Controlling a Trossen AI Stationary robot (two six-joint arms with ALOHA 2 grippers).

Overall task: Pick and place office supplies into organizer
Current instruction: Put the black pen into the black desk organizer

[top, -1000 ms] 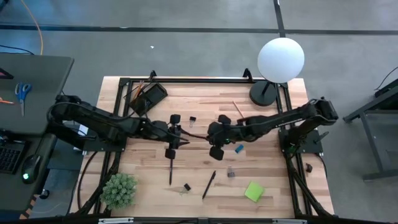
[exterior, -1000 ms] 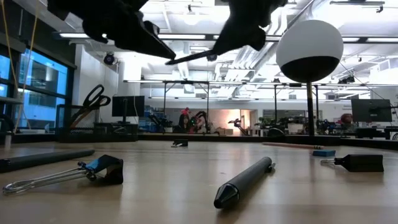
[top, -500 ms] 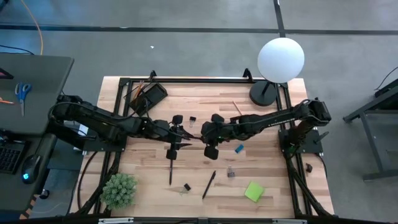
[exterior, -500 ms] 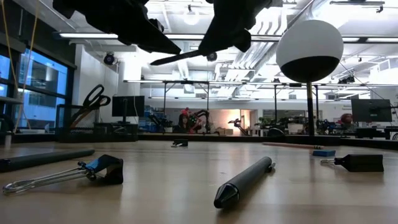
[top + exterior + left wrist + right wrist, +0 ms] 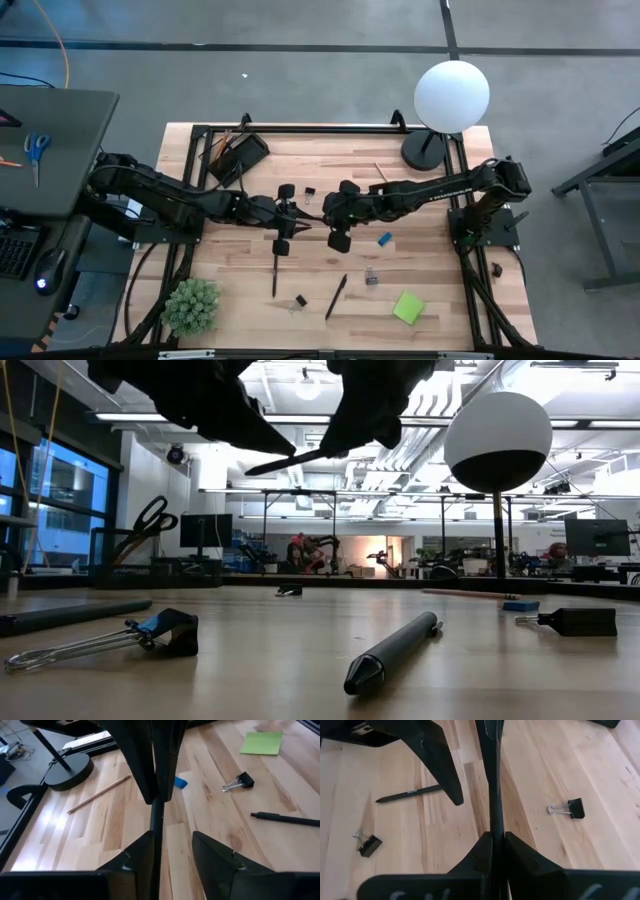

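1. Wooden desk (image 5: 440, 290): pens, clips, eraser (image 5: 384, 239), sticky pad (image 5: 408, 307) lie loose below both claws.
2. Right claw (image 5: 322, 222) pinches a black pen (image 5: 492, 775) mid-air.
3. Left claw (image 5: 297, 221), half spread, straddles its tip.
4. Organizer (image 5: 240, 156), beyond the left claw, holds few items; most work remains.

White globe lamp (image 5: 451, 95) — potted plant (image 5: 191, 305), grey desk (image 5: 45, 140) — blue-handled scissors (image 5: 36, 150)

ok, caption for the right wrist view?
Right gripper shut on a black pen, passing it to the left gripper above the table.
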